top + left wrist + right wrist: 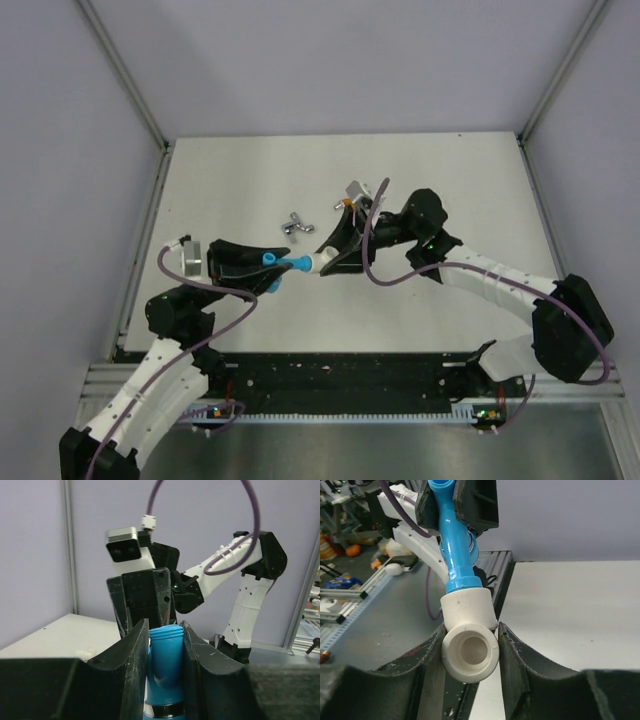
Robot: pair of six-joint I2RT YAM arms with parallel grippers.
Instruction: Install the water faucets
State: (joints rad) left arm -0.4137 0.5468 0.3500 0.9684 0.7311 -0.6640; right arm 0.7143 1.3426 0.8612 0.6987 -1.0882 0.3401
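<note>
The bright blue faucet [284,263] is held above the table between my two grippers. My left gripper [270,264] is shut on its body; in the left wrist view the faucet [167,660] stands between the fingers, threaded end up. My right gripper [325,262] is shut on a white elbow fitting [469,630]. The blue faucet's [451,545] lower end sits in that fitting's top socket. The silver faucet [296,224] lies on the table behind them. An orange bit [346,203] shows by the right wrist; I cannot tell what it is.
The white table [250,180] is bounded by grey walls with metal frame posts at the back corners. A black perforated rail [340,375] runs along the near edge between the arm bases. Purple cables [375,270] loop off both wrists.
</note>
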